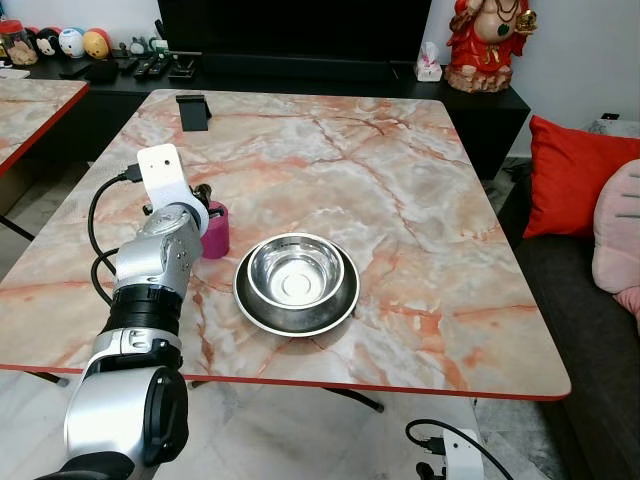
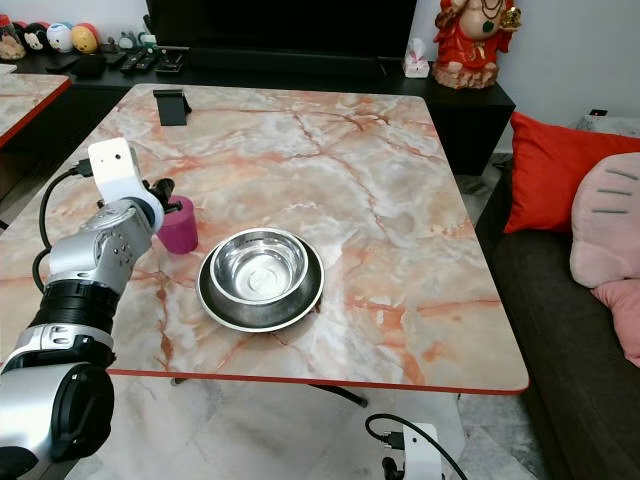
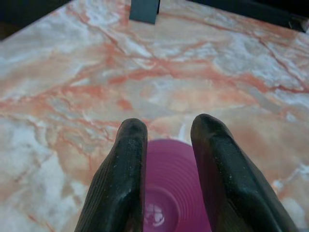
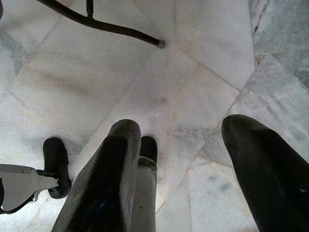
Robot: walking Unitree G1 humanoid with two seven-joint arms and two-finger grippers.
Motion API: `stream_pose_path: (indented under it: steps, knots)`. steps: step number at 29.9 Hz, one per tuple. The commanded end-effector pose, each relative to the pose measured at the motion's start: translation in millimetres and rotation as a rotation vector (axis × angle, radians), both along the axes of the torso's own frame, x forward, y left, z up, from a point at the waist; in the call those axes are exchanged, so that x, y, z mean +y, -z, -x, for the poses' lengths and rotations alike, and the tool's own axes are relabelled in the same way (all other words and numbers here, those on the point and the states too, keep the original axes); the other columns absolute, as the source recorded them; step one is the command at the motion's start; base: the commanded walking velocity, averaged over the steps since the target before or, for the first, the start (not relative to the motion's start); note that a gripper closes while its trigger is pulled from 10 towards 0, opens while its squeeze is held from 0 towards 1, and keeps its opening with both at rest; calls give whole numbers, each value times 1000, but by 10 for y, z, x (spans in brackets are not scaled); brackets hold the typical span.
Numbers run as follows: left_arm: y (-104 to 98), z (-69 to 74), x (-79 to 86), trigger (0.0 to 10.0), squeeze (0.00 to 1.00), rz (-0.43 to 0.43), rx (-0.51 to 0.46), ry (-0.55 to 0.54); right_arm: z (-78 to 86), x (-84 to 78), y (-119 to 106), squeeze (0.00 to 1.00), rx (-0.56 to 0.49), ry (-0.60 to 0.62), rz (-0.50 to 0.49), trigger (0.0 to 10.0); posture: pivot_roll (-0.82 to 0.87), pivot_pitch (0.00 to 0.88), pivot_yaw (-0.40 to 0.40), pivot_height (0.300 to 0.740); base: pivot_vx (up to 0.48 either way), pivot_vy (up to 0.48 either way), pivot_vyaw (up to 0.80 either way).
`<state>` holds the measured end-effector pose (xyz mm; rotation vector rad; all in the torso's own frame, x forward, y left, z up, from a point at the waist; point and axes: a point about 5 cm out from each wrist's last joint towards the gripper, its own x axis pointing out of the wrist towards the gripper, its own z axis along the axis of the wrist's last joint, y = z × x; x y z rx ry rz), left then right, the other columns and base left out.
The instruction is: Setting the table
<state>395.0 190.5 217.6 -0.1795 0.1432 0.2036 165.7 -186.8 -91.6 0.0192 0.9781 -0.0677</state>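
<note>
The left claw (image 3: 166, 159) is down at the pink cup (image 1: 213, 231), its two black fingers (image 3: 120, 179) pinched on the cup's rim, one inside the mouth and one against the outer wall as best I can judge from the wrist view. So it is gripping the cup, and the cup stands upright on the marble tabletop (image 1: 420, 200), just beside the steel bowl (image 1: 296, 273) on its left. The bowl sits in a dark steel plate (image 1: 296, 310), near the tabletop's front edge.

The right claw (image 4: 193, 183) hangs idle below the tabletop edge, fingers spread wide apart over the tiled floor (image 4: 145, 63), holding nothing.

To my eye the cup is the step in hand: it is either being set down at the bowl's side or about to be lifted from there, and I cannot say which. If it is a placing, the next move calls for the fingers to part and the arm to draw straight up, since a sideways pull could tip so light a cup into the bowl. A black stand (image 1: 193, 110) sits well beyond the bowl, toward the far edge.
</note>
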Motion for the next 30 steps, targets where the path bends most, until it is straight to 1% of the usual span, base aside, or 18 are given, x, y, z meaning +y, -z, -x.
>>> stream_pose_path:
  steps: [1, 2, 3, 5, 6, 7, 8, 10, 11, 12, 15, 20, 22, 23, 24, 25, 27, 30]
  knots:
    - [-88, 22, 23, 10000, 0, -33, -40, -3, 14, -11, 5, 0, 6, 9, -3, 10000, 18, 25, -41, 740, 0, 0, 0]
    - [-141, 29, 25, 10000, 0, -51, -81, -2, 14, -12, 5, 0, 6, 10, -3, 10000, 18, 25, -41, 740, 0, 0, 0]
    - [-291, 81, 82, 10000, 0, -148, -210, -30, 14, -9, 6, 0, 6, 12, -3, 10000, 18, 22, -38, 740, 0, 0, 0]
    - [-307, 90, 93, 10000, 0, -164, -224, -36, 14, -9, 6, 0, 5, 12, -3, 10000, 18, 22, -38, 740, 0, 0, 0]
    - [-336, 136, 172, 10000, 0, -237, -263, -66, 15, -8, 6, 0, 5, 13, -3, 10000, 17, 21, -37, 740, 0, 0, 0]
    - [-336, 136, 172, 10000, 0, -237, -263, -66, 15, -8, 6, 0, 5, 13, -3, 10000, 17, 21, -37, 740, 0, 0, 0]
    - [-335, 241, 386, 10000, 0, -367, -291, -150, 15, -7, 6, 0, 4, 16, -3, 10000, 17, 18, -34, 740, 0, 0, 0]
    - [-321, 340, 573, 10000, 0, -489, -297, -221, 15, -8, 6, 0, 4, 17, -3, 10000, 17, 18, -34, 740, 0, 0, 0]
    - [-321, 340, 573, 10000, 0, -489, -297, -221, 15, -8, 6, 0, 4, 17, -3, 10000, 17, 18, -34, 740, 0, 0, 0]
    - [-278, 424, 735, 10000, 0, -573, -272, -279, 15, -9, 6, 0, 4, 16, -3, 10000, 23, 15, -34, 740, 0, 0, 0]
    - [-150, 594, 1055, 10000, 0, -672, -203, -388, 15, -10, 6, 0, 4, 13, -2, 10000, 27, 11, -34, 740, 0, 0, 0]
    - [-28, 775, 1296, 10000, 0, -714, -193, -455, 19, -13, 6, 0, 2, 11, 0, 10000, 29, 0, -30, 740, 0, 0, 0]
    - [-27, 792, 1297, 10000, 0, -708, -210, -455, 20, -14, 6, 0, 1, 12, 0, 10000, 29, 0, -30, 740, 0, 0, 0]
    - [-34, 804, 1133, 10000, 0, -611, -337, -334, 23, -17, 6, 0, -2, 17, 0, 10000, 30, 0, -29, 740, 0, 0, 0]
    - [-28, 835, 1013, 10000, 0, -570, -403, -278, 25, -20, 6, 0, -4, 17, 0, 10000, 29, 0, -29, 740, 0, 0, 0]
    - [14, 863, 901, 10000, 0, -555, -423, -233, 28, -21, 6, 0, -5, 17, 0, 10000, 26, 0, -26, 740, 0, 0, 0]
    - [26, 871, 876, 10000, 0, -553, -427, -222, 29, -21, 7, 0, -5, 18, 0, 10000, 26, 0, -26, 740, 0, 0, 0]
    - [85, 936, 650, 10000, 0, -522, -498, -145, 35, -23, 9, 0, -4, 19, 2, 10000, 24, 0, -26, 740, 0, 0, 0]
